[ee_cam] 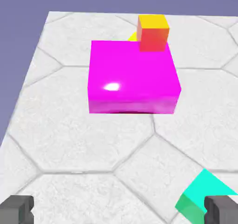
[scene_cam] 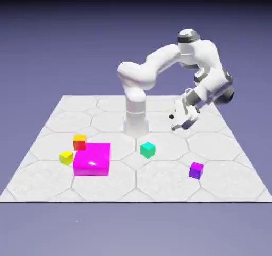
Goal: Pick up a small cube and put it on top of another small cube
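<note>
Lot: small-cube stacking, approach stage by appearance; teal-green cube [scene_cam: 147,149] ungrasped, and the next move calls for centring over it, squaring up and lowering.
Room: plain blue-violet backdrop [scene_cam: 42,42], darkening at the top. Surface: one pale table [scene_cam: 122,188], dark-veined in large polygons. One white arm [scene_cam: 141,75], bent toward the exterior view's right; one magenta block [scene_cam: 92,160], the orange-red cube [scene_cam: 79,142] at its corner. The teal-green cube sits on the table between block and purple cube [scene_cam: 196,171]; yellow cube [scene_cam: 66,157] beside the block. Smallest: gripper [scene_cam: 173,122] fingers, released, spread wide, nothing between.
</note>
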{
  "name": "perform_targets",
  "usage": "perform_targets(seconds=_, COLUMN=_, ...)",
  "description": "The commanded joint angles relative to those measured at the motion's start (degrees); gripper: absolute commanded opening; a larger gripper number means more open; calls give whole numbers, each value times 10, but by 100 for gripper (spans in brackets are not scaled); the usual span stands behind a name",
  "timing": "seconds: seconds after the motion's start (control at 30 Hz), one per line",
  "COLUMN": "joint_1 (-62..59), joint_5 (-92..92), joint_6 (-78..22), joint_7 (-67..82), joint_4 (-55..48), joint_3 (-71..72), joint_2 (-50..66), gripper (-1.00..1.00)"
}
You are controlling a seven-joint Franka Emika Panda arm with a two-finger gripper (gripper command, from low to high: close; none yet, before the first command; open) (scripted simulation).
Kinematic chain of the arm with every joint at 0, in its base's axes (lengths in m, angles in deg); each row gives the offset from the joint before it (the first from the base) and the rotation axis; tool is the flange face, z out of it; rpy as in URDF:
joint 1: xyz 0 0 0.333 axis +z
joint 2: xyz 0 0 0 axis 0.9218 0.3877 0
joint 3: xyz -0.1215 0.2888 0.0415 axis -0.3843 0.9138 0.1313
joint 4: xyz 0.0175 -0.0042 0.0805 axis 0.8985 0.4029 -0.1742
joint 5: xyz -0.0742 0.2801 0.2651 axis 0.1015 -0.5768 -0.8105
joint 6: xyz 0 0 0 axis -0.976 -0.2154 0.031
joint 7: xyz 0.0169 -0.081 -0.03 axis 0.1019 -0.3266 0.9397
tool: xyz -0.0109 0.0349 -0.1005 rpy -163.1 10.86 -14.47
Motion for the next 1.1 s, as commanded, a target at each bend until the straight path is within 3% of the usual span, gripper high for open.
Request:
perform_targets(seconds=0.0, joint_1=-14, joint_5=-7, joint_6=-18, joint_7=-22, joint_4=-6, joint_3=21, joint_2=-10, gripper=0)
perform_targets(seconds=0.33, joint_1=-147, joint_5=-80, joint_6=-198, joint_7=-243, joint_4=-66, joint_3=225, joint_2=-106, gripper=0)
perform_targets(seconds=0.47, joint_1=-122, joint_5=-137, joint_6=-146, joint_7=-241, joint_4=-8, joint_3=286, joint_2=-118, gripper=0)
perform_targets(seconds=0.5, joint_1=-122, joint_5=-137, joint_6=-146, joint_7=-241, joint_4=-8, joint_3=286, joint_2=-118, gripper=-100)
perform_targets(seconds=0.63, joint_1=-147, joint_5=-79, joint_6=-197, joint_7=-243, joint_4=-66, joint_3=225, joint_2=-106, gripper=-100)
perform_targets(seconds=1.07, joint_1=-73, joint_5=245, joint_6=66, joint_7=-249, joint_4=-183, joint_3=265, joint_2=54, gripper=-100)
